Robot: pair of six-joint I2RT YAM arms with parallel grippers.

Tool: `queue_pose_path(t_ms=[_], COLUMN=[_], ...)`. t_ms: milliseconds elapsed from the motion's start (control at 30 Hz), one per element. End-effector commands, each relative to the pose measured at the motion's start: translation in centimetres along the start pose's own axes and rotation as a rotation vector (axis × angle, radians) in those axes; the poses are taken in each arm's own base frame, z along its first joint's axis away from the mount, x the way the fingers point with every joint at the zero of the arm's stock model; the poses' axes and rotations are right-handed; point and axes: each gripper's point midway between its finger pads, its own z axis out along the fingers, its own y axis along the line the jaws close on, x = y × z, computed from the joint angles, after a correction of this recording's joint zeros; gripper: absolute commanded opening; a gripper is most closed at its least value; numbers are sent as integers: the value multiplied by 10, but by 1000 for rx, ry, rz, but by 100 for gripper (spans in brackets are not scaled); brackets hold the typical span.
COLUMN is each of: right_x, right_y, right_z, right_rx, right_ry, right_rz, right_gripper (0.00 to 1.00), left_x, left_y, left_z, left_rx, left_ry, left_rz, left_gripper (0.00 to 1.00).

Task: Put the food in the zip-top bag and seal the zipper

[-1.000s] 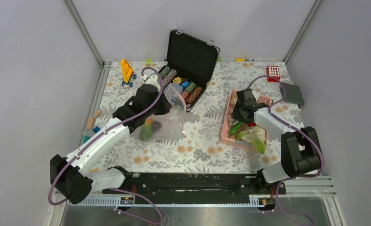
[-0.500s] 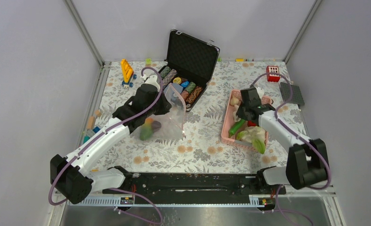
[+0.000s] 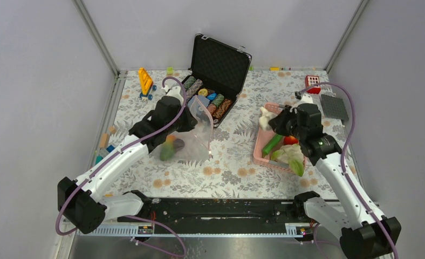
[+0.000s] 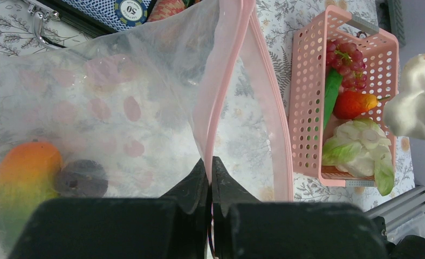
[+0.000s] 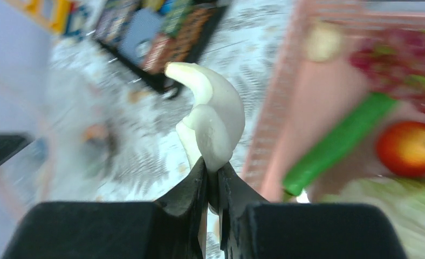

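Two grips: left end effector (image 4: 210,164) on zipper (image 4: 219,81) of floppy zip-top bag (image 4: 118,108); right end effector (image 5: 213,172), 3 o'clock, pinching light-looking, stiff white food piece (image 5: 218,116)

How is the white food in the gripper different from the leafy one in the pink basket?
The white food is pinched by the right gripper and held in the air; the leafy food lies in the pink basket. The white food is plain creamy white; the leafy food has green edges. Both are toy foods, not yet in the clear bag.
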Motion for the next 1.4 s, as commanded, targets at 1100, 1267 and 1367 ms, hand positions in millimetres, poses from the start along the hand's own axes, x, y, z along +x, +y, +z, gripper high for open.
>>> queue_pose_path(t_ms=[1100,1267,1367], right_x=[66,63,52], right_y=[215,219,211], right_z=[43,55,65], right_rx=[-371,-250,-119], right_ry=[333,330,295], right_rz=[-315,-371,-376], right_gripper=[5,15,19], left_x=[-32,-32,-37], left_y=[-31,-39,-45], left_z=[-11,-10,-12], left_rx=[116,152,175], left_ry=[-83,-74,-81], left_rz=[-51,-55,-53], left_gripper=[0,0,0])
